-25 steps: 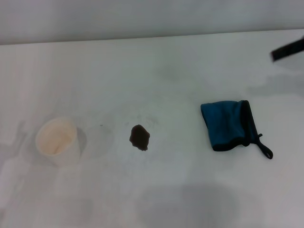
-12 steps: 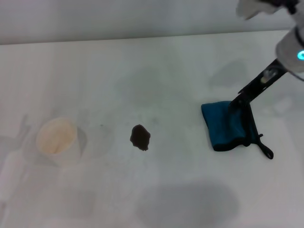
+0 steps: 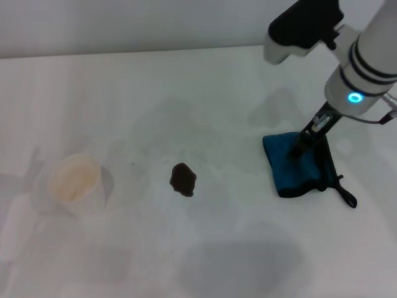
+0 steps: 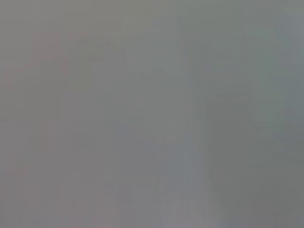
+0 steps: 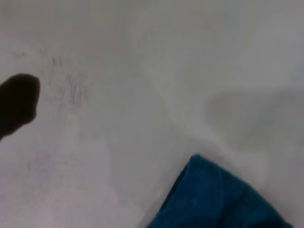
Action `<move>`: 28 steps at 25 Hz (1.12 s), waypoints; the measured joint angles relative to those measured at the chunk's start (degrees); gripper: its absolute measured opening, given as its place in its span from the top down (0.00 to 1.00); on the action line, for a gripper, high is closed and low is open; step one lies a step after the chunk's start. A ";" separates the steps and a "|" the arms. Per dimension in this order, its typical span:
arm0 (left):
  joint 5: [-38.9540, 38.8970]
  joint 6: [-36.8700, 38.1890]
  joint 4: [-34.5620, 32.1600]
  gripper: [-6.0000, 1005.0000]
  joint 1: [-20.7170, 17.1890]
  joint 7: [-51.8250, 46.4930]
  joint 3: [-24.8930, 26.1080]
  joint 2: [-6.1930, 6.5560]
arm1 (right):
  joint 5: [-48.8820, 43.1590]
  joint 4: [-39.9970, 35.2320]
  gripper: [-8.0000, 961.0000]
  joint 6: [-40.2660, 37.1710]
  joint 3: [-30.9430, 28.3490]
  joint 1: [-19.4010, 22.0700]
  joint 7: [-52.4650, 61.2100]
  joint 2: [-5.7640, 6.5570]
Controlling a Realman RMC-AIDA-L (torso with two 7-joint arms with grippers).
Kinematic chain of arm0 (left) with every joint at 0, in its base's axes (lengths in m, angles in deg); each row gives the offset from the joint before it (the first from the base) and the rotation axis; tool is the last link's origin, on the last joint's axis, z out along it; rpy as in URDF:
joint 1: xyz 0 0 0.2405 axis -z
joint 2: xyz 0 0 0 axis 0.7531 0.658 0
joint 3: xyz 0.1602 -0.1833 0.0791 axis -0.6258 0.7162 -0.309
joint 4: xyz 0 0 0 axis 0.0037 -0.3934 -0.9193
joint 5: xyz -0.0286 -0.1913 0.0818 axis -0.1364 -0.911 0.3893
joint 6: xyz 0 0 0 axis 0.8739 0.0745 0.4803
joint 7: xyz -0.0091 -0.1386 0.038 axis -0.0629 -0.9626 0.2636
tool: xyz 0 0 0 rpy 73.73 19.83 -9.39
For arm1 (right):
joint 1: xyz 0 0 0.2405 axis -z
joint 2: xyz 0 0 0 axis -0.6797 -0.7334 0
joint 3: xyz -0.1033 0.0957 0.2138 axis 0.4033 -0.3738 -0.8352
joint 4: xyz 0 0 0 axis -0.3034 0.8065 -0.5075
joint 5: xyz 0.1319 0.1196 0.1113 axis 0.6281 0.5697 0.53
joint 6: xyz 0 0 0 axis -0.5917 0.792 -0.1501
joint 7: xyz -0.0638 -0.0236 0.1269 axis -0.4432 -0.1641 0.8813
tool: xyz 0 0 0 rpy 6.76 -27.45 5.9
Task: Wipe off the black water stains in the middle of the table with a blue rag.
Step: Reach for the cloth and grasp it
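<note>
My right end effector (image 3: 296,149) sits low over the blue rag (image 3: 299,164), its dark tip right at the cloth's upper edge; I cannot tell how far the fingers are parted or whether they have any fabric, since the arm's body covers them from the head camera and the wrist camera shows none of them. The rag lies flat on the table (image 3: 186,87), well to the right of the black water stains (image 3: 183,179), with its loop cord (image 3: 345,192) trailing off the near right corner.

I judge the main risk to be a bad grab. If I close on only the top fold or the black edging, the cloth could unfold and drag loosely, and a loose rag would smear the blotch rather than lift it. Pressing down too hard could also just push the rag along the smooth surface. A wide sweep past the stain could knock the paper cup (image 3: 75,183) standing to its left.

The head view gives me the whole layout: cup, stain, rag and arm. The right wrist view adds the close gap, with the rag's corner (image 5: 218,199) and the stain (image 5: 16,104) in one frame, bare table between. The left wrist view is blank grey, so my left end effector is out of sight.
</note>
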 joint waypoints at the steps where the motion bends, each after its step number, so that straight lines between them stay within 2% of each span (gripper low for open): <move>1: 0.00 0.15 0.00 0.13 0.12 0.03 0.02 0.03 | -0.01 0.56 0.15 -0.32 0.90 -0.23 0.76 0.03; 20: -0.09 -0.23 1.41 0.14 0.76 -0.13 0.36 0.00 | 0.24 9.76 0.19 -5.72 5.68 -1.81 3.40 -0.27; 28: -0.09 -0.24 1.41 0.14 0.10 -0.09 0.25 -0.18 | -0.15 11.32 0.32 -6.49 6.39 -1.89 2.90 -0.13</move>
